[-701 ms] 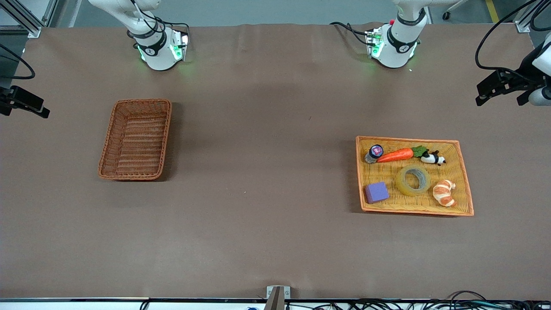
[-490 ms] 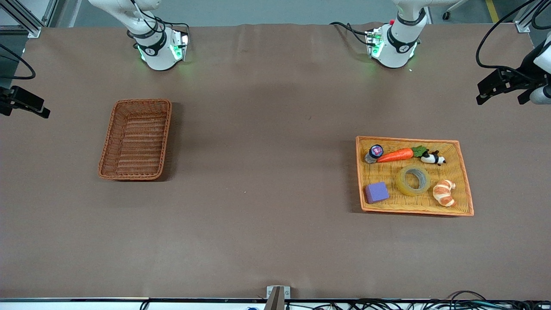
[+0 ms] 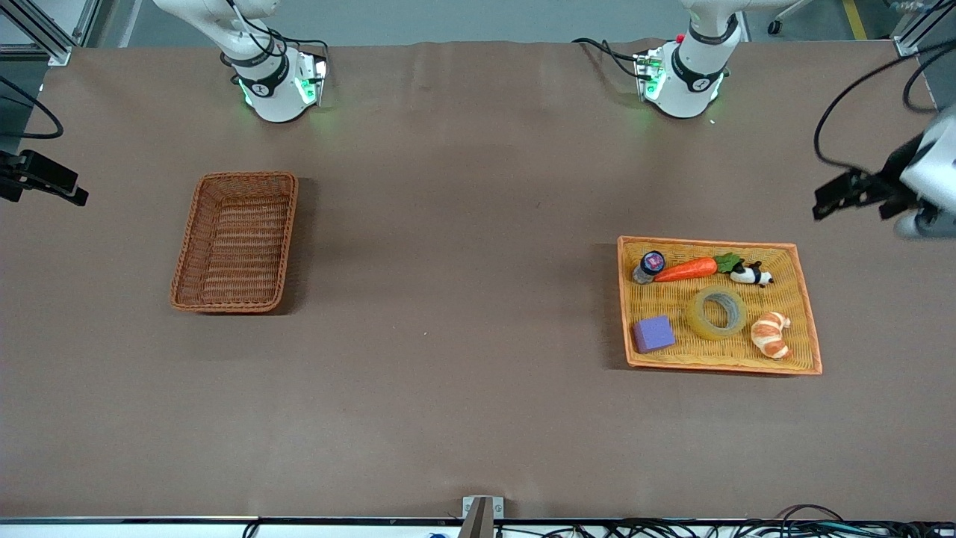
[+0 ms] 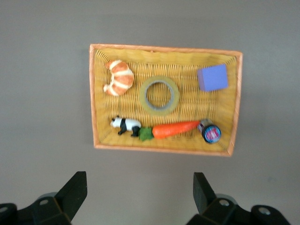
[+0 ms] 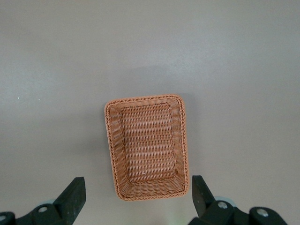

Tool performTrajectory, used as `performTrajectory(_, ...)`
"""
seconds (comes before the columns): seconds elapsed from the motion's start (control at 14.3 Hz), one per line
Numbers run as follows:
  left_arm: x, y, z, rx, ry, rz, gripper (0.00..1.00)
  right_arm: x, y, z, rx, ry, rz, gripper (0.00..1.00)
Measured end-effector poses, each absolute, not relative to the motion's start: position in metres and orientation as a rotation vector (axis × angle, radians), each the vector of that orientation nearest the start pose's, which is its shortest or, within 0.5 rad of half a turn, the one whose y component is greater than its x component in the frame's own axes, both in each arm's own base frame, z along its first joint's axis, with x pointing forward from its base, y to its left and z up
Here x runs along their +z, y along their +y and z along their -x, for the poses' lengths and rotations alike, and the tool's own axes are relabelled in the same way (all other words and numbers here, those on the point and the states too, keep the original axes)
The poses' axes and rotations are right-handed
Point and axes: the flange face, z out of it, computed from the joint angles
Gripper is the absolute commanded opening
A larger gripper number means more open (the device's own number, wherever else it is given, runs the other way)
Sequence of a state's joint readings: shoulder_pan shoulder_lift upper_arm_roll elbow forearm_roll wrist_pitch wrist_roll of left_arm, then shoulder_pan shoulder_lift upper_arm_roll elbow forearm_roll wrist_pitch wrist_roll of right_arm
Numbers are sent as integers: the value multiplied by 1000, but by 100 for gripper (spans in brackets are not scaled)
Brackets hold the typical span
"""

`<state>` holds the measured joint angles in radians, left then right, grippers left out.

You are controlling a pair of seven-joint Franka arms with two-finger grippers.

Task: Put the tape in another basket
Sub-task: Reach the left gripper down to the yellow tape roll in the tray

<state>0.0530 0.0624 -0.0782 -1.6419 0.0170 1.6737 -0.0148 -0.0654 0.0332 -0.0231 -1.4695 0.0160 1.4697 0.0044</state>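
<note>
The tape (image 3: 717,313) lies flat in the yellow-orange woven tray (image 3: 810,329), its round hole facing straight up, so it has no long axis to speak of along the counter (image 3: 463,299); the grey inner core shows as a ring inside the translucent yellowish band. Taking the tape as landmark: the croissant (image 3: 771,334) sits just beside it toward the left arm's end of the counter and slightly nearer the front camera. The purple block (image 3: 653,333) lies on the tape's side toward the right arm's end, also a little nearer the camera. Farther from the camera than the tape runs a row of three things: the orange carrot (image 3: 686,269), lying lengthwise along the tray's rim with its green top by the small panda figure (image 3: 751,276), and a small dark-capped bottle (image 3: 650,266) at the carrot's tip. None of them touches the tape.

The basket (image 3: 236,240), reddish-brown wicker, stands well apart from the tape, toward the right arm's end, with nothing in it.

The left tool (image 4: 140,197) hangs in the air, its fingers spread wide and holding nothing, over bare counter just outside the tray's rim on the carrot side. The right tool (image 5: 138,197) hangs likewise released and spread, over the counter by the basket's short end.
</note>
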Motion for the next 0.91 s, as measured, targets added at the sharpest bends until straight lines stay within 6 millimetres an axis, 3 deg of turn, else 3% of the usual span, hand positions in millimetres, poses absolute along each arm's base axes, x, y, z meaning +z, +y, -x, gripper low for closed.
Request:
performTrajectory(0.21, 481, -7, -597, -17, 10, 3134, 100, 644, -47, -553, 53, 142, 3121, 100)
performTrajectory(0.49, 376, 7, -593, -68, -25, 3140, 100, 644, -47, -553, 53, 142, 3121, 100)
performTrajectory(0.63, 329, 7, -593, -63, -25, 3146, 100, 644, -46, -553, 51, 141, 3121, 100)
performTrajectory(0.7, 308, 9, -595, -59, -29, 3149, 95, 644, -46, -553, 51, 141, 3121, 100)
performTrajectory(0.77, 289, 11, -598, -56, -36, 3152, 87, 644, -46, -553, 51, 140, 3121, 100)
performTrajectory(0.91, 261, 14, -600, -44, -47, 3157, 86, 644, -45, -553, 51, 138, 3121, 100)
